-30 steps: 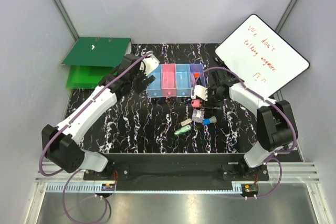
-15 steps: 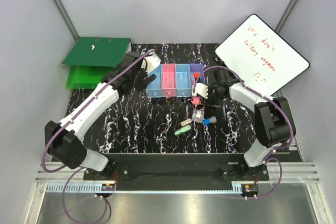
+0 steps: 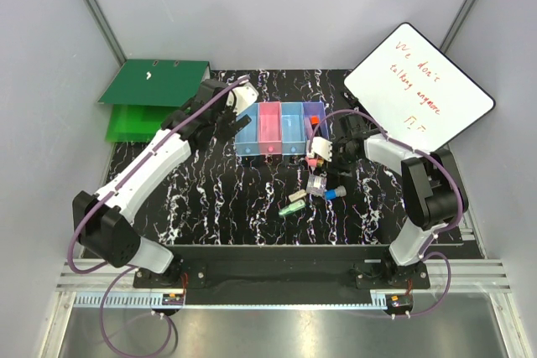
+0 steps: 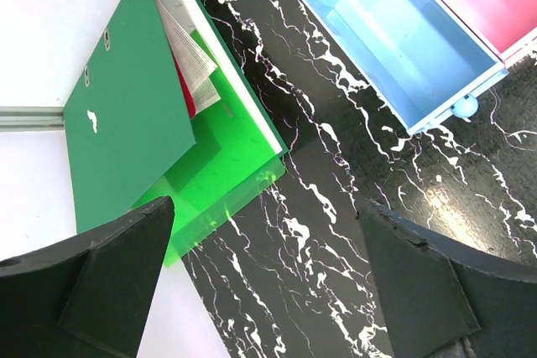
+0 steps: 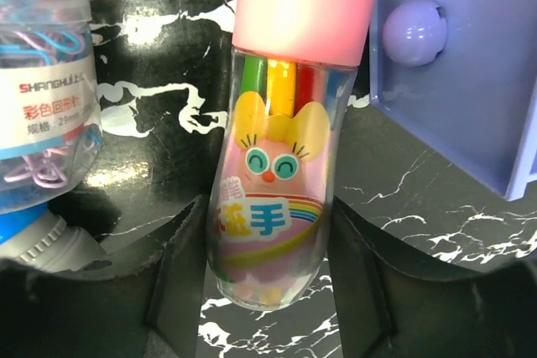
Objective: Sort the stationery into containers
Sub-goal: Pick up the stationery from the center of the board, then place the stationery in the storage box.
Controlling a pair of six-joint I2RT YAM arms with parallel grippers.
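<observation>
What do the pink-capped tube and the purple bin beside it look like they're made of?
Pink-capped tube: probably clear glossy plastic, since coloured sticks show through the body; the cap looks like opaque pink plastic with a soft sheen. Purple bin: seemingly smooth, faintly translucent plastic, with a moulded round knob.

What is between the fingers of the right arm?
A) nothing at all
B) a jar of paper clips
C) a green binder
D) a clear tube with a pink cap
D: the right wrist view shows the tube with its pink cap between the two fingers, which press against its sides. The jar lies off to one side.
</observation>
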